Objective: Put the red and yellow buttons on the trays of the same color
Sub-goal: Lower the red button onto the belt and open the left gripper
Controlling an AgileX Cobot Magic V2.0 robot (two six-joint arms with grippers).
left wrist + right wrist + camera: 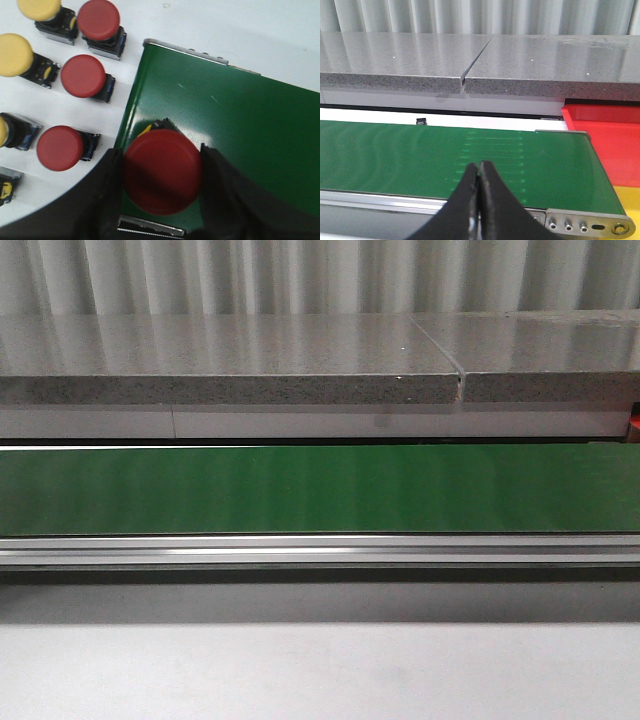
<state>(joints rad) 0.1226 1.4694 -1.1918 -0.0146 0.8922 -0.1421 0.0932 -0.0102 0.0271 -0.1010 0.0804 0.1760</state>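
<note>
In the left wrist view, my left gripper is shut on a red button, held over the end of the green belt. On the white table beside the belt stand three more red buttons and yellow buttons. My right gripper is shut with nothing in it, hanging over the belt's other end. The red tray lies past that end, and a corner of the yellow tray shows beside it. Neither gripper appears in the front view.
The front view shows the bare green belt with its metal rail in front and a grey stone ledge behind. The same ledge runs behind the belt in the right wrist view.
</note>
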